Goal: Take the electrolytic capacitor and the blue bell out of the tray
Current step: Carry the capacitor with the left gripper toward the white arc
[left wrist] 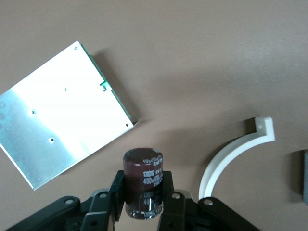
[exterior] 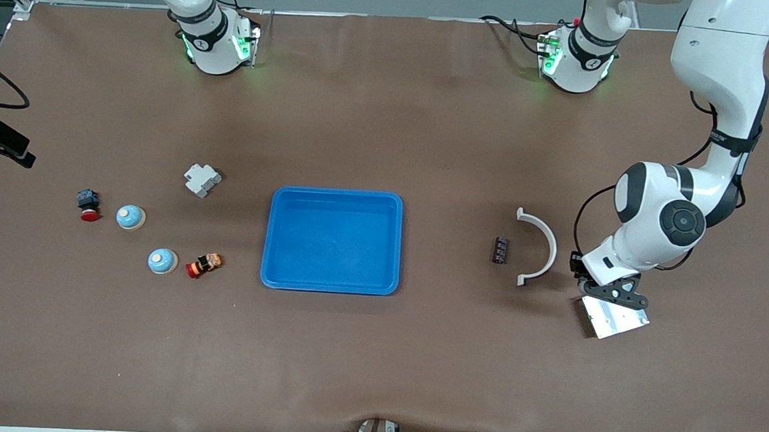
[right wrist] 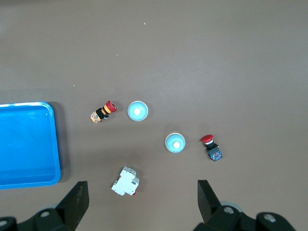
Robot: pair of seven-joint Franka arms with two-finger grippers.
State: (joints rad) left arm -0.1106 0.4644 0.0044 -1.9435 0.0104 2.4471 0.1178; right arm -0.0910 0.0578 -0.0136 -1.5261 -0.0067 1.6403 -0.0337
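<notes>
My left gripper is shut on a dark brown cylindrical capacitor, held upright between the fingers above the table, beside a corner of a shiny metal plate. In the front view the left gripper hangs at the left arm's end of the table, over that plate's edge. Two light-blue dome bells sit toward the right arm's end. My right gripper is open and empty, high over the bells; it shows at the left edge of the front view.
A blue tray lies mid-table. A white curved bracket and a dark terminal block lie between tray and left gripper. A white breaker and two red push buttons surround the bells.
</notes>
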